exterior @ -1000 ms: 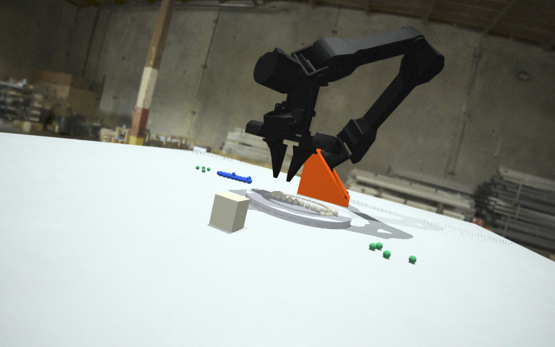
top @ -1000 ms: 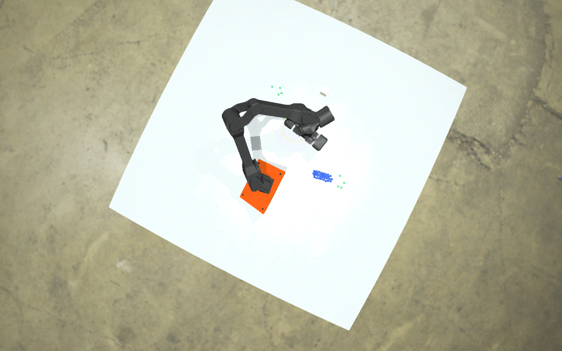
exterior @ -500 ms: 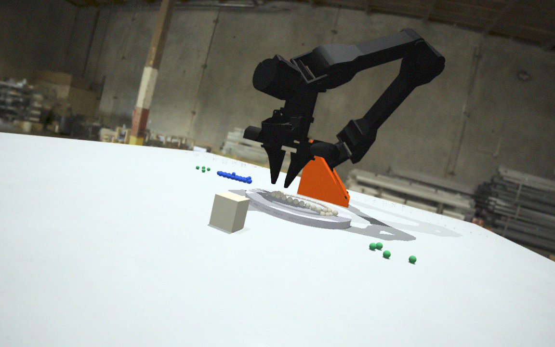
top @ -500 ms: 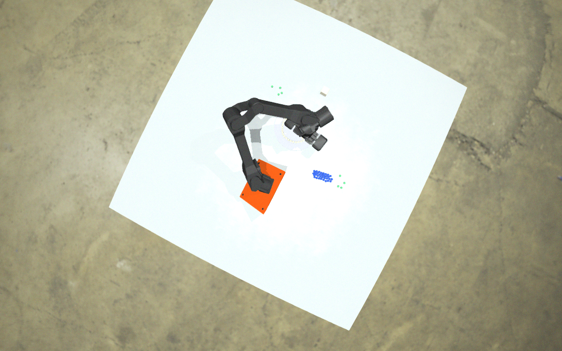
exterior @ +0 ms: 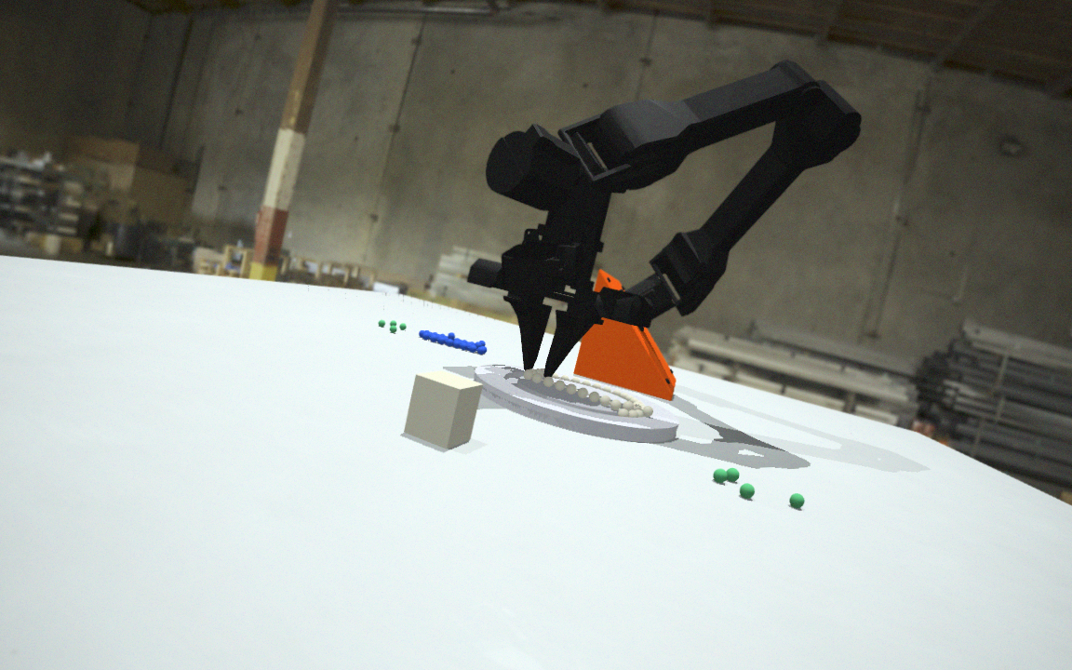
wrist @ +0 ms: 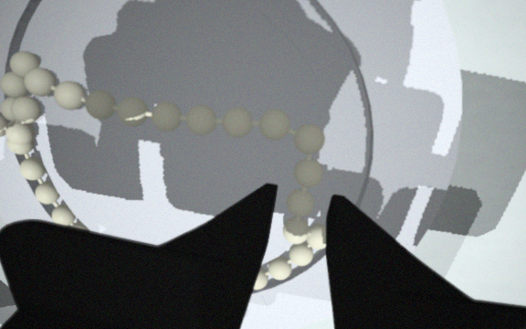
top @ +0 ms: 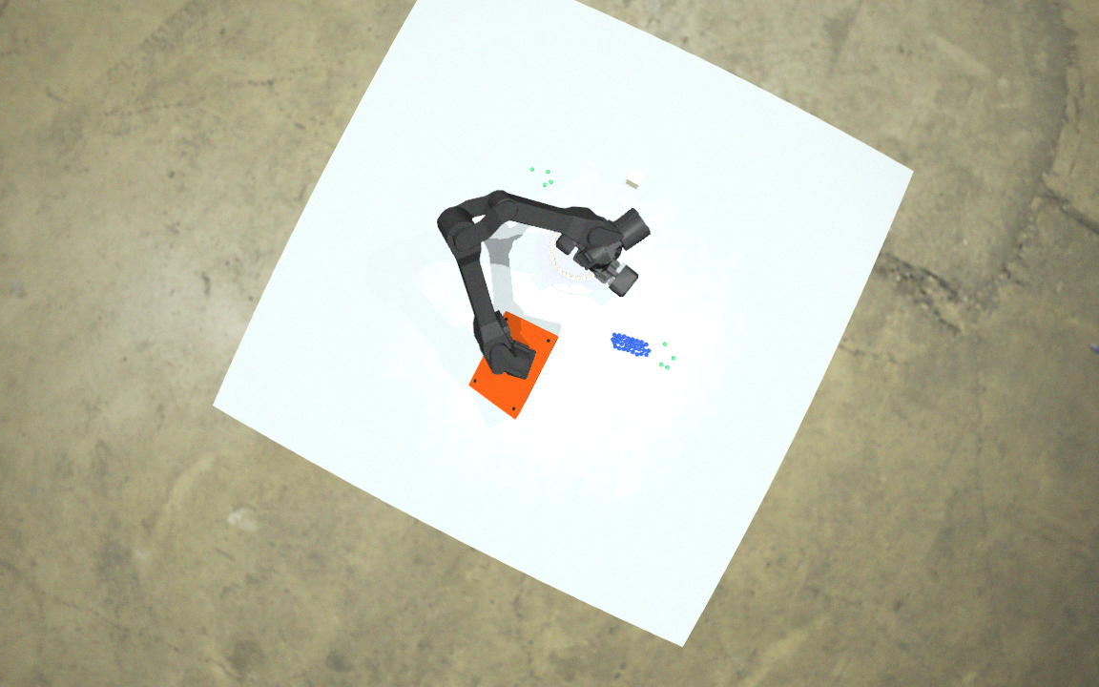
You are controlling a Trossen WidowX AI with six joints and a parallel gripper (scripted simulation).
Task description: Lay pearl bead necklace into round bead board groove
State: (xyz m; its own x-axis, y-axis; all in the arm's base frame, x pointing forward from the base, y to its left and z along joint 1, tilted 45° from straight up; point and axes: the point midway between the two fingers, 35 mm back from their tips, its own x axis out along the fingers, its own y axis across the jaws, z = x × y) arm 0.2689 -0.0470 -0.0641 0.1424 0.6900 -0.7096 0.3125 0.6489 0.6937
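My pincer (top: pixel 594 266) (exterior: pixel 536 372) (wrist: pixel 302 200) points down over the round bead board (top: pixel 546 271) (exterior: pixel 596 428) (wrist: pixel 409 114); its two fingers stand apart by a narrow gap, and I see some pearl beads in this gap, but no bead is clearly clamped. The pearl necklace (top: pixel 572 276) (exterior: pixel 594 398) (wrist: pixel 237 122) is on the board; in the wrist view, one lower part follows the dark groove (wrist: pixel 370 137), while another part crosses inside the circle and then bends toward my fingertips; at the far left of this view, several beads are crowded together, some of them outside the groove. Near the board stands a cream block (top: pixel 634 178) (exterior: pixel 442 408); the blue beads (top: pixel 631 343) (exterior: pixel 452 341) lie in a tight patch on the white table (top: pixel 365 342) (exterior: pixel 274 542), and green beads (top: pixel 548 172) (exterior: pixel 746 490) lie in two loose groups; my arm rises from the orange base (top: pixel 502 395) (exterior: pixel 623 362).
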